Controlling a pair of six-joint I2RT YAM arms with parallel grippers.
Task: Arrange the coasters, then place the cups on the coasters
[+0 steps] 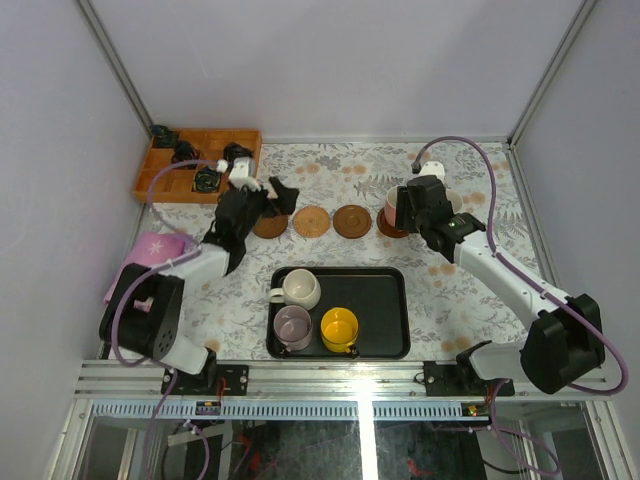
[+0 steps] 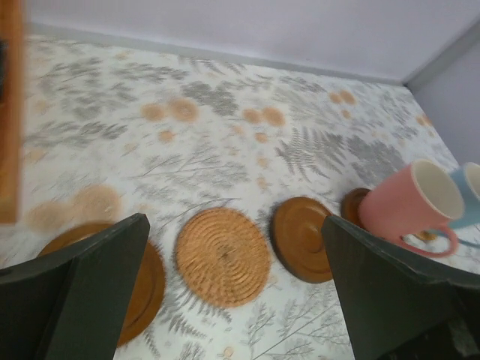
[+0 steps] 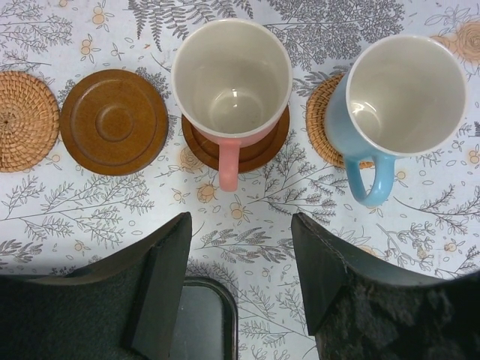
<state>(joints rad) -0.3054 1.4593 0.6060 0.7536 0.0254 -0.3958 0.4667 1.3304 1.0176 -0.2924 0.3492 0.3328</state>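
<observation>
Five coasters lie in a row across the cloth. From the left, a brown coaster (image 2: 142, 289), a woven coaster (image 2: 223, 255) and a dark coaster (image 3: 114, 122) are bare. The pink-handled cup (image 3: 232, 75) stands on the fourth coaster (image 3: 255, 150). The blue-handled cup (image 3: 405, 97) stands on a woven coaster (image 3: 321, 120) at the right end. On the black tray (image 1: 385, 300) are the cream cup (image 1: 298, 288), lilac cup (image 1: 292, 326) and yellow cup (image 1: 339, 328). My left gripper (image 2: 234, 221) hangs open above the left coasters. My right gripper (image 3: 241, 225) is open, just near of the pink cup, holding nothing.
An orange wooden box (image 1: 190, 175) with black items sits at the back left. A pink object (image 1: 155, 248) lies at the left edge by the left arm. The tray's corner (image 3: 225, 300) shows between the right fingers. Walls enclose the table.
</observation>
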